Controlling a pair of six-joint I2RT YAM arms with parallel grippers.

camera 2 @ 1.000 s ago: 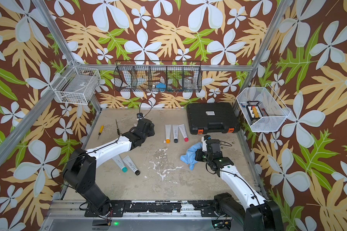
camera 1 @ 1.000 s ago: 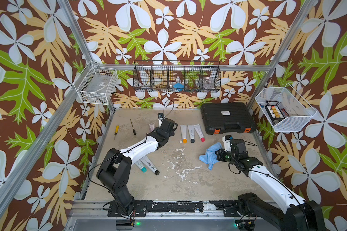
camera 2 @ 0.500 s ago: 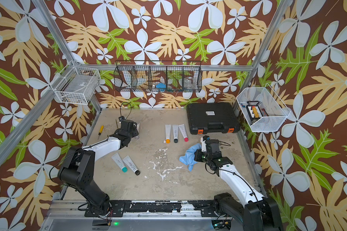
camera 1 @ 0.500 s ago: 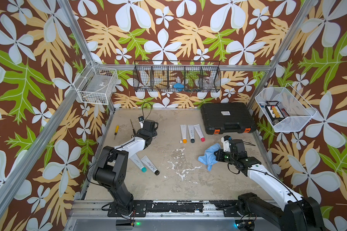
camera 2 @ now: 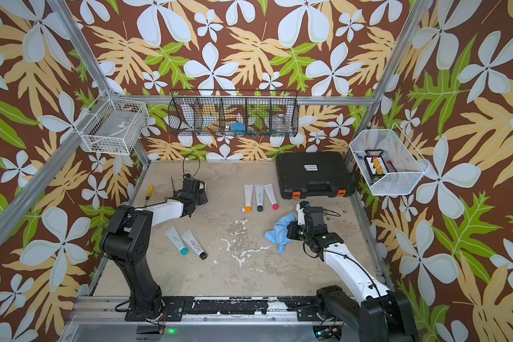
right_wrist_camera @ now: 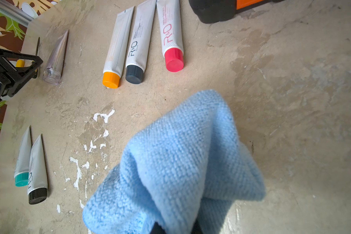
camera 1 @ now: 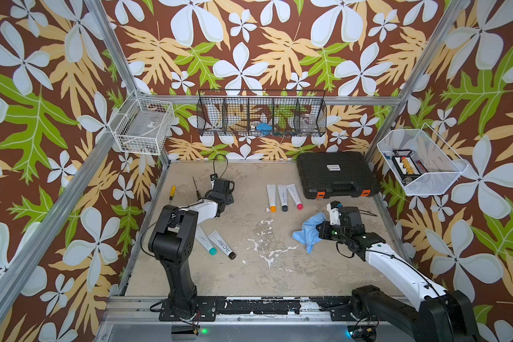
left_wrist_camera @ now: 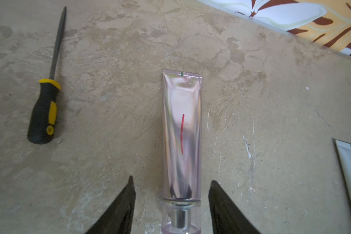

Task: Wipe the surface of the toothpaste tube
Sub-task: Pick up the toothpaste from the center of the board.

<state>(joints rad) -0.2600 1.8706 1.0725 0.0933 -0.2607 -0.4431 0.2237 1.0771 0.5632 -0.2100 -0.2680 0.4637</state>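
Observation:
The toothpaste tube [left_wrist_camera: 181, 129] is shiny pink with a clear cap and a red line along its side. It lies flat on the table at the back left, and the right wrist view also shows the tube [right_wrist_camera: 56, 53]. My left gripper [left_wrist_camera: 171, 180] [camera 1: 224, 192] [camera 2: 194, 192] is open. Its fingers stand on either side of the cap end without touching it. In both top views the gripper hides the tube. My right gripper [camera 1: 320, 232] [camera 2: 290, 231] [right_wrist_camera: 174, 229] is shut on a blue cloth [right_wrist_camera: 180, 152] [camera 1: 305, 231] held low over the table's right side.
Three white tubes [camera 1: 283, 197] with orange, black and red caps lie mid-table. Two more tubes [camera 1: 216, 242] lie front left. A black-and-yellow screwdriver [left_wrist_camera: 43, 111] lies beside the pink tube. A black case [camera 1: 335, 174] sits back right. Wire baskets [camera 1: 261, 114] hang on the walls.
My left arm has swung left, away from the three tubes, and now stands over the pink tube. The right arm and cloth have hardly moved.

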